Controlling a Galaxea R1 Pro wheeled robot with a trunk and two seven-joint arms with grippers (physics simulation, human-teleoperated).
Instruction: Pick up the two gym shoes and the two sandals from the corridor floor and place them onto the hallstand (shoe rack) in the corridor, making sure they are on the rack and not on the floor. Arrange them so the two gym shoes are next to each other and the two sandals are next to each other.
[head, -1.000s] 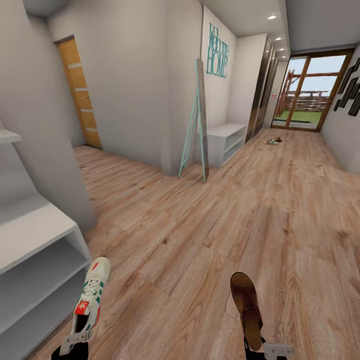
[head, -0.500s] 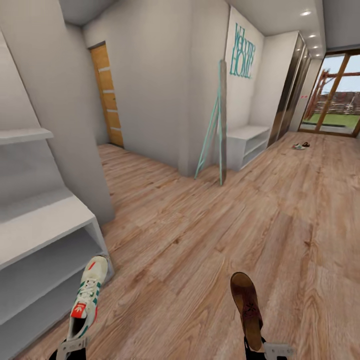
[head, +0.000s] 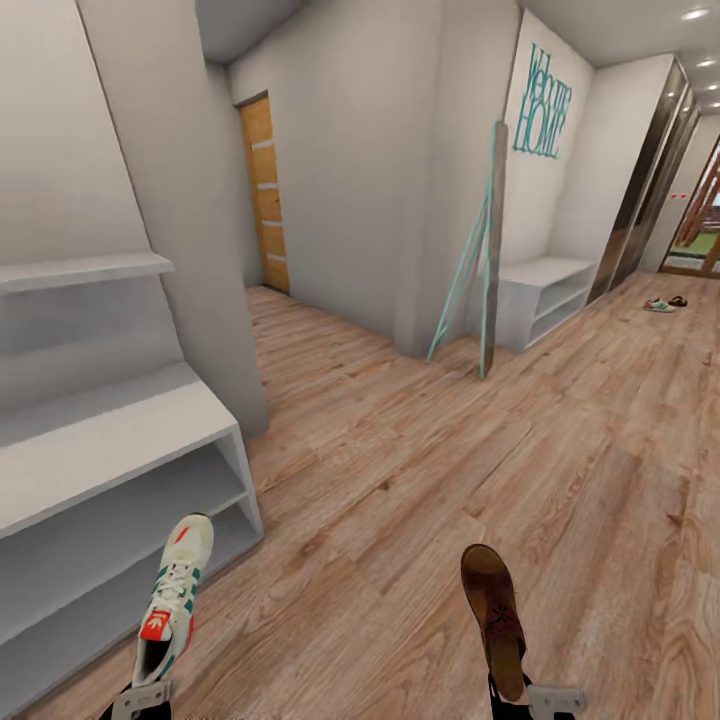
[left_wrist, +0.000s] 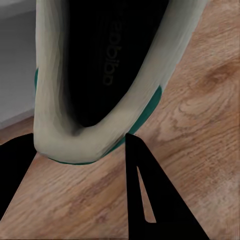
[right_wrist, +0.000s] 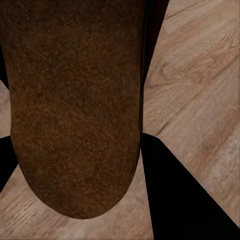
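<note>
A white gym shoe (head: 172, 598) with green stripes and a red tongue patch hangs toe-forward in my left gripper (head: 140, 697), which is shut on its heel end, just in front of the light grey hallstand (head: 110, 432) at the left. In the left wrist view the shoe's dark opening (left_wrist: 95, 60) sits between the black fingers (left_wrist: 150, 200). My right gripper (head: 515, 700) is shut on a brown sandal (head: 495, 615), whose footbed (right_wrist: 75, 110) faces the right wrist camera. Far down the corridor floor (head: 480, 470) lie a second gym shoe (head: 659, 306) and a second sandal (head: 679, 300).
A similar grey bench (head: 545, 295) stands under teal "Welcome HOME" letters (head: 542, 105), with a teal-framed mirror (head: 480, 255) leaning beside it. A wooden door (head: 265, 195) is at the back left. A wall corner (head: 200, 250) rises right behind the hallstand.
The whole picture has shifted right as the camera turned left, bringing more of the hallstand into view. Both grippers keep the same hold on their shoes.
</note>
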